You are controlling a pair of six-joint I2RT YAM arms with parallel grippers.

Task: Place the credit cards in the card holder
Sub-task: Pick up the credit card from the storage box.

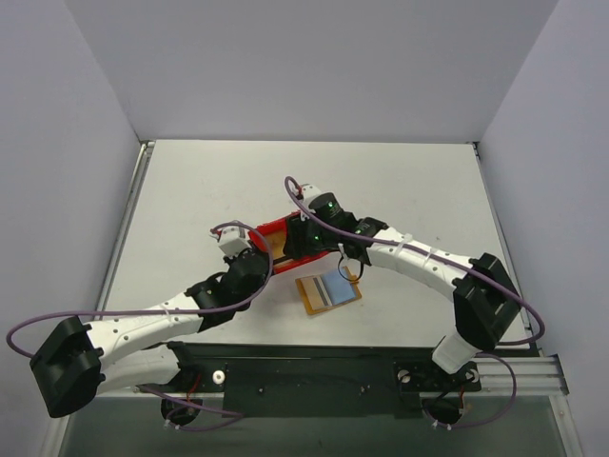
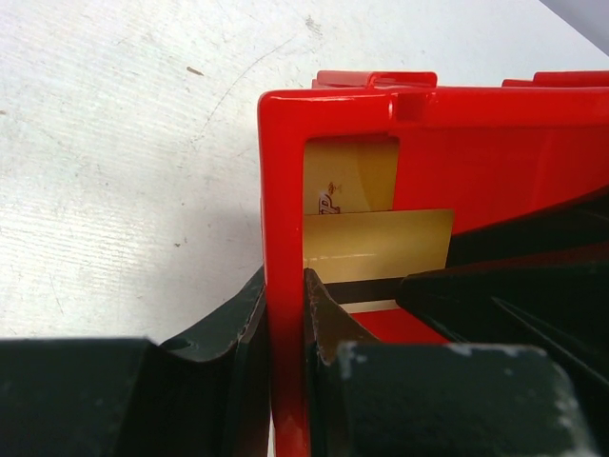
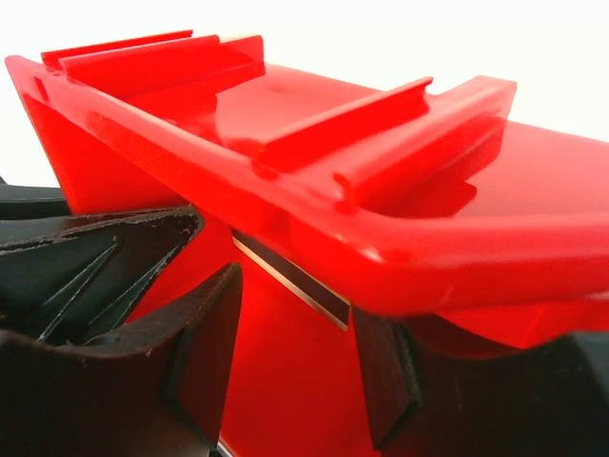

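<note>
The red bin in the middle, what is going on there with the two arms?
The left gripper clamps one wall of the red bin, one finger outside and one inside. The right gripper reaches into the bin, jaws open on either side of a card's edge, not closed on it. Two credit cards lie in the bin. The card holder lies open on the table beside the bin.

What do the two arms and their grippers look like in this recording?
The left arm and right arm are white tubular links with black joint housings and bases. A thin purple cable loops along each. Small green lights glow near the right wrist. The left gripper and right gripper have black, ribbed, wedge-shaped fingers.
</note>
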